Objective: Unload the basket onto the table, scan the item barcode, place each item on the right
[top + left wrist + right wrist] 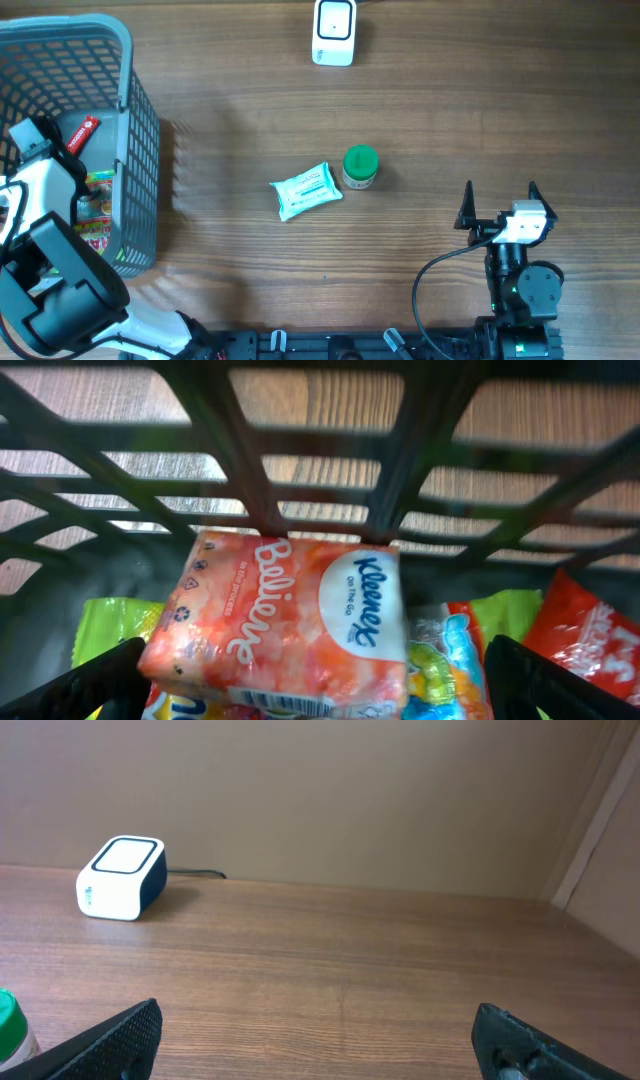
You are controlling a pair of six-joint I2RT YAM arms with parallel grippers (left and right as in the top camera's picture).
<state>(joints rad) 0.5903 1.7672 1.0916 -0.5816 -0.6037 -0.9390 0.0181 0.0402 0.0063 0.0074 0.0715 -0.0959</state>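
Inside the grey basket (250,470), an orange-and-white Kleenex tissue pack (290,610) lies on top of other packets, its barcode (281,701) on the near edge. My left gripper (325,685) is open, with one black finger (90,685) at the pack's left corner and the other finger (560,680) well off to its right. From overhead, the left gripper (40,140) reaches into the basket (140,150). The white and dark blue scanner (334,32) stands at the table's far edge and also shows as the scanner (122,878) in the right wrist view. Low at the right, my right gripper (500,200) is open and holds nothing.
A teal wipes pack (307,190) and a green-lidded jar (360,167) lie mid-table. Colourful snack packets (450,660) and a red wrapper (82,135) fill the basket around the tissue pack. The scanner's cable runs off the far edge.
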